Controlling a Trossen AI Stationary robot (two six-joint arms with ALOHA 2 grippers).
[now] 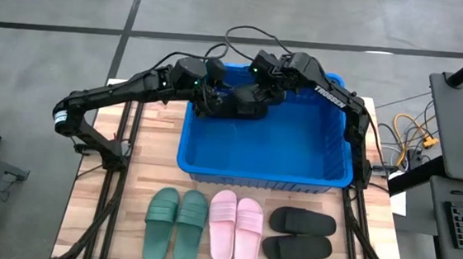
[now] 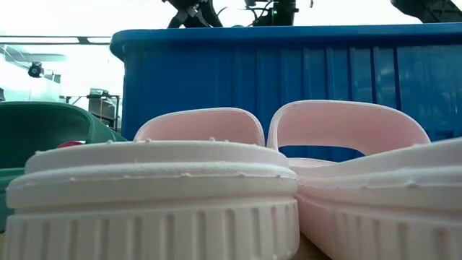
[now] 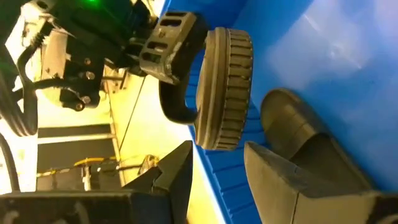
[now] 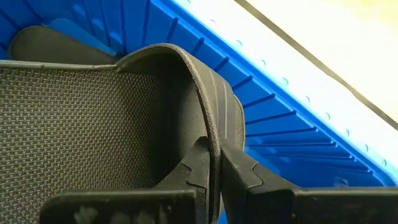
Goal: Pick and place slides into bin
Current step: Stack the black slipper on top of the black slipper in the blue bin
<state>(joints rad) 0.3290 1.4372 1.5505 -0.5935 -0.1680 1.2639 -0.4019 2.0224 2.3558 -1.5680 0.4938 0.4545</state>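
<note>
The blue bin (image 1: 261, 180) stands at the table's middle. Both grippers are over its far left corner. My right gripper (image 4: 217, 174) is shut on a black slide (image 3: 227, 87) that it holds up on edge over the bin. My left gripper (image 3: 217, 186) is open right beside it, and the slide's sole rim and the bin's wall show between its fingers. Another dark slide (image 3: 298, 124) lies in the bin just past one left finger; whether they touch I cannot tell. A green pair (image 1: 176, 224), a pink pair (image 1: 235, 227) and a black pair (image 1: 299, 236) lie sole down on the table in front of the bin. My right gripper pinches the edge of the black slide's strap (image 4: 210, 134) between its two fingers, which slant down from above and lie across the strap. The slide hangs on edge with its ribbed sole rim (image 3: 230, 74) turned toward my left gripper, over the bin.
The bin's far wall (image 4: 280, 118) is close behind the held slide. The three pairs fill the strip of table between the bin and the near edge. Cables (image 1: 413, 131) lie off the table's right side.
</note>
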